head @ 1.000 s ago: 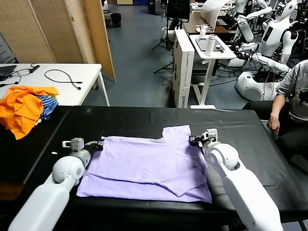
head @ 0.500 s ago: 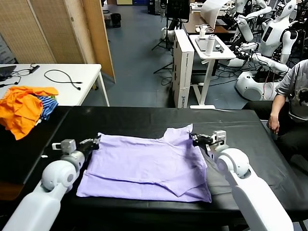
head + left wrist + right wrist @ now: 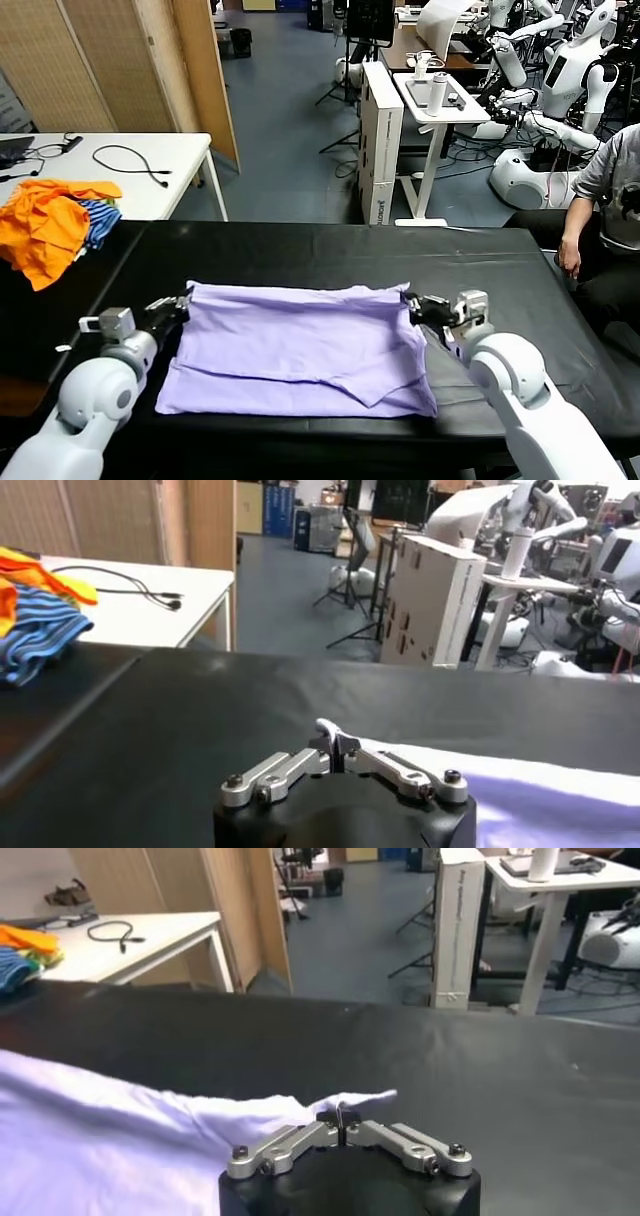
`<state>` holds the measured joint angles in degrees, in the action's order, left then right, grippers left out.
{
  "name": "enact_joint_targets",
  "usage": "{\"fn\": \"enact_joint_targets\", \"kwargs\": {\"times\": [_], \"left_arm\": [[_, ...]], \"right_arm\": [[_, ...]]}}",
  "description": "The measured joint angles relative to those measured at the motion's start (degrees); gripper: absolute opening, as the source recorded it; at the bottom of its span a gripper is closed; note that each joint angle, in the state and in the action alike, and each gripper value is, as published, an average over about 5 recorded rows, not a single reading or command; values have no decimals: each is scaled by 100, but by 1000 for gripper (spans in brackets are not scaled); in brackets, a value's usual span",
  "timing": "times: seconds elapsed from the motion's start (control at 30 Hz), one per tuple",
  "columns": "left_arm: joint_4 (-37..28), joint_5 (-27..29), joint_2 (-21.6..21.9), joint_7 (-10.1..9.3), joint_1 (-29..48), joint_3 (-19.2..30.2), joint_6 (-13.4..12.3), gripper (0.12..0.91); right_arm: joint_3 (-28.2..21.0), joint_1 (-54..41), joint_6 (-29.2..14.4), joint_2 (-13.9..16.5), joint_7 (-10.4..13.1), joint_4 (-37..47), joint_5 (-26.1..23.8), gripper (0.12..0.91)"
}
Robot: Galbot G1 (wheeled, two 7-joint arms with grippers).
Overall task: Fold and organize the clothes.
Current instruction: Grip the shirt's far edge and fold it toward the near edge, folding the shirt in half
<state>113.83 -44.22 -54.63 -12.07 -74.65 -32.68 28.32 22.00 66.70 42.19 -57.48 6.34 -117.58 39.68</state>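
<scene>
Soft lavender T-shirt (image 3: 300,345) – far corners clenched in both grippers' jaws – on matte black table (image 3: 300,255)

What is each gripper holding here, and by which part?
Both hold the lavender T-shirt by its far edge: the left gripper pinches the far-left corner, the right gripper the far-right corner, fingers shut on the cloth.

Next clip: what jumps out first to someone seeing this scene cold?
The lavender T-shirt spread on the black table, its far edge pinched at each corner by the left gripper and the right gripper, both shut on the cloth. Next, the bright orange and blue-striped heap at the table's far left, then the seated person at the right edge.
</scene>
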Motion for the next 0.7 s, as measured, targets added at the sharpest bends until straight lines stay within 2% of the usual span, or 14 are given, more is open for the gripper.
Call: {"fn": "enact_joint_targets", "kwargs": {"times": [0.33,0.7], "left_arm": [[378,69,-185,-39,-495,-251,36,182],[649,340,-412,39,-953,-412,70,167]], "right_arm": [[301,789,0,85,50,-649,-108,140],[423,1550,0,95,38,-958,-436,140]]}}
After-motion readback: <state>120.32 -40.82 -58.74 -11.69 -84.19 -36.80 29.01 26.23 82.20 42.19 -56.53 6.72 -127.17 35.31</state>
